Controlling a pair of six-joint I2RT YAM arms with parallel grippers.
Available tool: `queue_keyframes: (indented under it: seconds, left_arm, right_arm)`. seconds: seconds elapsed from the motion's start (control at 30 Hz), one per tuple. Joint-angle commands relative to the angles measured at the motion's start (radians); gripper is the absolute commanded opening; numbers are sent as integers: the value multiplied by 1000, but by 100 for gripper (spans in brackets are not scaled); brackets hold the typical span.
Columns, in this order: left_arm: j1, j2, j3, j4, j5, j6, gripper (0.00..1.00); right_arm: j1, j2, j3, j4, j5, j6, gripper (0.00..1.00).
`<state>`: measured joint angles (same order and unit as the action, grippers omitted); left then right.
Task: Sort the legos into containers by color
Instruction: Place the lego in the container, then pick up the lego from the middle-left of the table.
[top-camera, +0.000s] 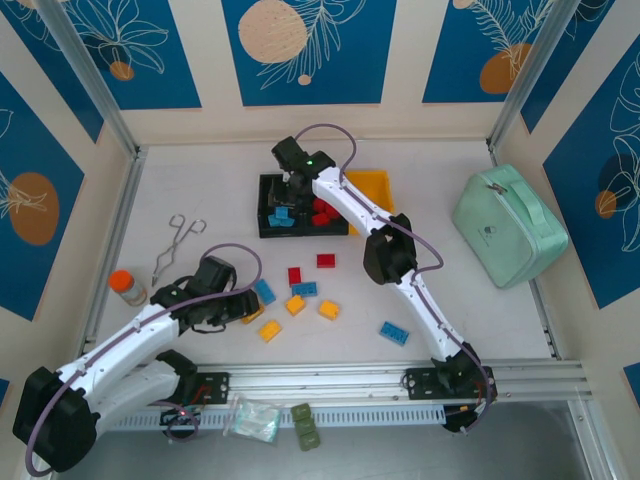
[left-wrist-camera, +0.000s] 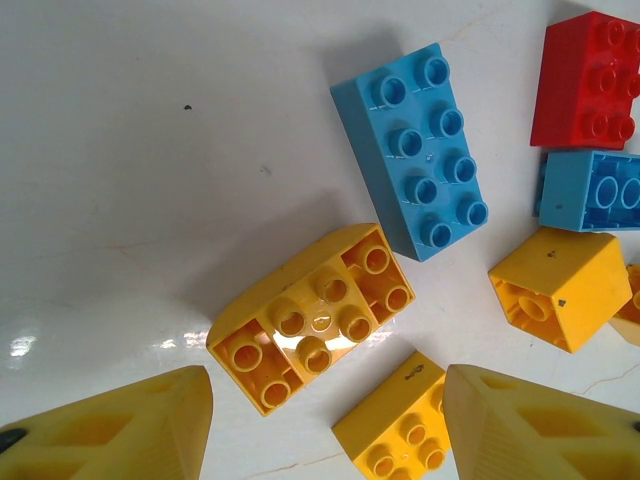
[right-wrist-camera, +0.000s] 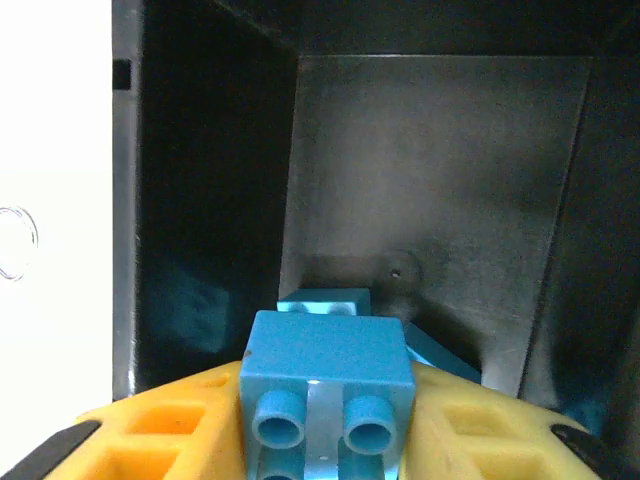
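Right gripper (right-wrist-camera: 325, 425) pinches a blue brick (right-wrist-camera: 326, 365) over the black bin (right-wrist-camera: 440, 170); other blue ones lie below it. Red bricks (top-camera: 322, 213) sit in the neighbouring bin (top-camera: 330, 232). Left gripper (left-wrist-camera: 325, 400) is spread, with a yellow brick (left-wrist-camera: 315, 320) just ahead between its fingertips. About nine bricks are loose on the table, so I judge the sorting roughly half done.

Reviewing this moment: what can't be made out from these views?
Right wrist: whether the right gripper grips the blue brick; fingers cut by bottom edge.
Top view: contents of the left black bin, partly covered by right arm.
Left wrist: shape of a yellow brick, cut by right edge.
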<state>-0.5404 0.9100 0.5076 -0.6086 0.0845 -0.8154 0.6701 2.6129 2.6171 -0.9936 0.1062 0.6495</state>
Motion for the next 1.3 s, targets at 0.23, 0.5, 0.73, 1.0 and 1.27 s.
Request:
queue_keyframes:
  seconds: [0.23,0.5,0.73,1.0,1.27]
  left_arm:
    - [11,6,-13,10,16,-24,62]
    - [10,-3,2,14,19,-14,62]
    - [10,14,40,-28,12,38,64]
    - [10,102,113,-70,22,153,69]
    - [8,214,187,-112,39,279,69]
  right_arm:
    - [7,-16,47,-26,20,-17,50]
    - [36,-156,-75,44,15,-60,49]
    - [73,-360,-308,139,29,-87,50]
    - [82,-680,-760,284,12,-95,51]
    - [69,-1056,-1295,410,-51,-67,56]
